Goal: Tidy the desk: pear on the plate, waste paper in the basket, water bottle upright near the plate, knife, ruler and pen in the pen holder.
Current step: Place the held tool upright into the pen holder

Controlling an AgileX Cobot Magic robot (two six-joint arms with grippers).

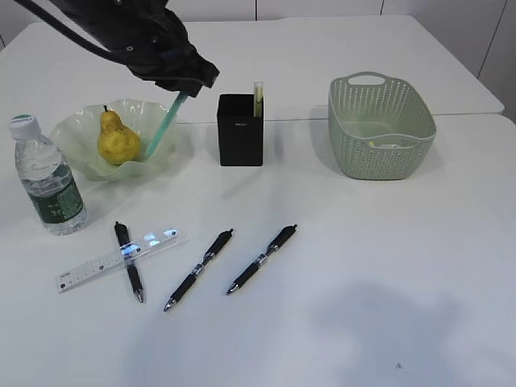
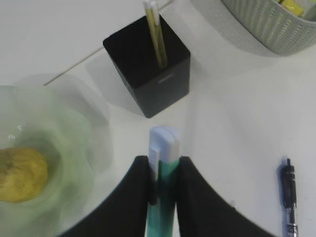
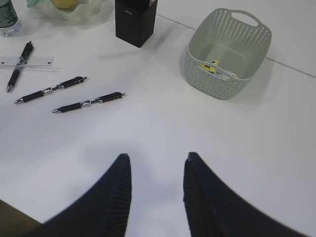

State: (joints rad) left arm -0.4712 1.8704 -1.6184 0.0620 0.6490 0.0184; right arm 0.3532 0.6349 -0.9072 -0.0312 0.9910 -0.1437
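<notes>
My left gripper (image 1: pixel 184 87) is shut on a teal utility knife (image 1: pixel 164 126) and holds it in the air, between the plate and the black pen holder (image 1: pixel 240 131). In the left wrist view the knife (image 2: pixel 163 168) points toward the holder (image 2: pixel 148 69), which has a yellow-green stick in it. The pear (image 1: pixel 118 140) lies on the green glass plate (image 1: pixel 72 129). The water bottle (image 1: pixel 47 177) stands upright left of the plate. A clear ruler (image 1: pixel 97 264) and three black pens (image 1: pixel 199 268) lie at the front. My right gripper (image 3: pixel 155 165) is open and empty.
The green basket (image 1: pixel 379 125) stands at the right with paper scraps (image 3: pixel 217 68) inside. One pen (image 1: pixel 127 260) lies across the ruler. Another pen (image 1: pixel 262 259) lies toward the middle. A seam between two tables runs behind the holder.
</notes>
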